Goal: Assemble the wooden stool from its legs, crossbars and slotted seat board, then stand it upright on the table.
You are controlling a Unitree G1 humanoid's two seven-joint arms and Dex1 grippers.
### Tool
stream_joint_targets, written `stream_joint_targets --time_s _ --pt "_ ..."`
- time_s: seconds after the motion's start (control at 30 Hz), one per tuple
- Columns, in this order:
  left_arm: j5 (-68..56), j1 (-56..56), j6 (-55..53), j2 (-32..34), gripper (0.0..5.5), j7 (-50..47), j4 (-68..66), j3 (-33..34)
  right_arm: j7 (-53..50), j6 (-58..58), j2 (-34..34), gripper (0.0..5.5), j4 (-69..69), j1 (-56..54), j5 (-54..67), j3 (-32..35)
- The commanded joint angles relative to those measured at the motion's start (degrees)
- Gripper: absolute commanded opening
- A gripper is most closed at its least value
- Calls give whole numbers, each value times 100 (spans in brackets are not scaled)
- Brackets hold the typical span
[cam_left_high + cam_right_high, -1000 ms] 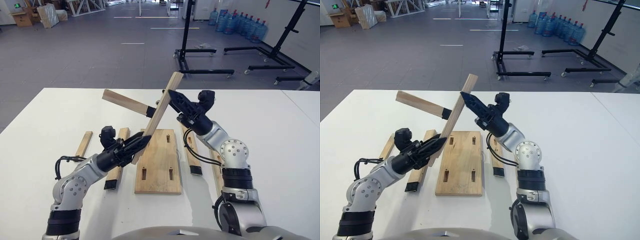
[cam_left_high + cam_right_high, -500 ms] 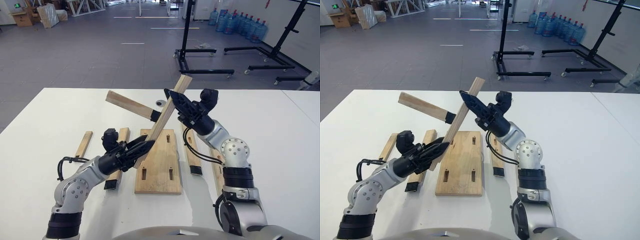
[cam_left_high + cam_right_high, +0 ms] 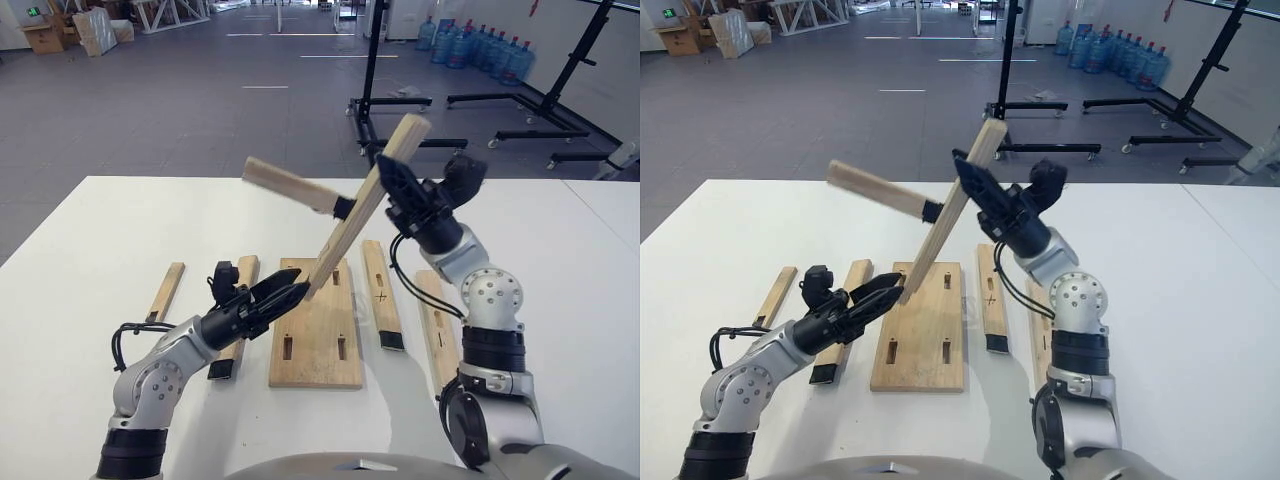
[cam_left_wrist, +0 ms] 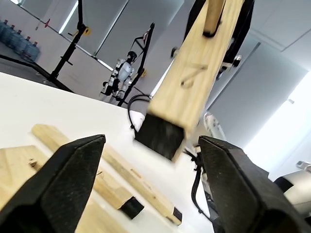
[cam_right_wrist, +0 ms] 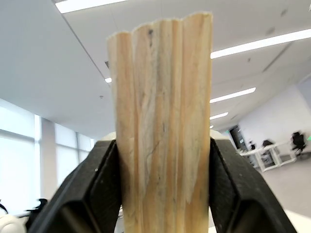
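The right gripper [image 3: 392, 180] is closed on the upper part of a leg [image 3: 360, 215]; the right wrist view shows both fingers [image 5: 92, 194] pressed flat against opposite faces of the wood, just below its rough-cut end. The left gripper [image 3: 296, 292] is wide open, with 1 finger on each side of the leg's lower end. The left wrist view shows a gap between each finger [image 4: 73, 179] and the black cap on that end, which is off the surface. The head views show the leg tilted steeply, its lower end over the far part of the seat board [image 3: 318, 345]. A crossbar [image 3: 290, 185] juts from the leg's middle at a black collar, toward the robot's left. The seat board lies flat on the white table [image 3: 80, 260] and has 4 slots. A black-tipped leg [image 3: 243, 275] and a thin bar [image 3: 167, 290] lie left of it; 2 more pieces [image 3: 380, 295] lie right of it. The right arm is raised, forearm angled up. The left arm is low, forearm stretched toward the board.
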State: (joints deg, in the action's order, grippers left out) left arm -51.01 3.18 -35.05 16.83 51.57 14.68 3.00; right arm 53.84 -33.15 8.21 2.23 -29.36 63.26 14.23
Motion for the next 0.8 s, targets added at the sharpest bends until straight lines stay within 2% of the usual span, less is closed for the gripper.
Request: stream_joint_targets --time_s 0.03,0.17,0.33,0.43,0.6,0.8 --pt "294 212 219 140 408 -117 -58 104 90 1208 94 210 -584 -431 -1220 -213" --pt "409 395 352 85 461 -205 0 103 873 2298 284 210 -1402 -621 -2407 -798" --pt "330 736 323 89 538 -236 277 96 1796 3402 328 210 -2398 -885 -2888 -870" --pt "316 975 344 91 540 -292 481 103 2218 3890 387 210 -2863 -1004 -3122 -919" --pt "302 1237 345 72 540 -398 690 67 2789 4026 512 210 -3201 -993 -3189 -997" --pt "315 839 259 191 540 -440 411 121 3155 4351 411 210 -3852 -916 -3421 -1103"
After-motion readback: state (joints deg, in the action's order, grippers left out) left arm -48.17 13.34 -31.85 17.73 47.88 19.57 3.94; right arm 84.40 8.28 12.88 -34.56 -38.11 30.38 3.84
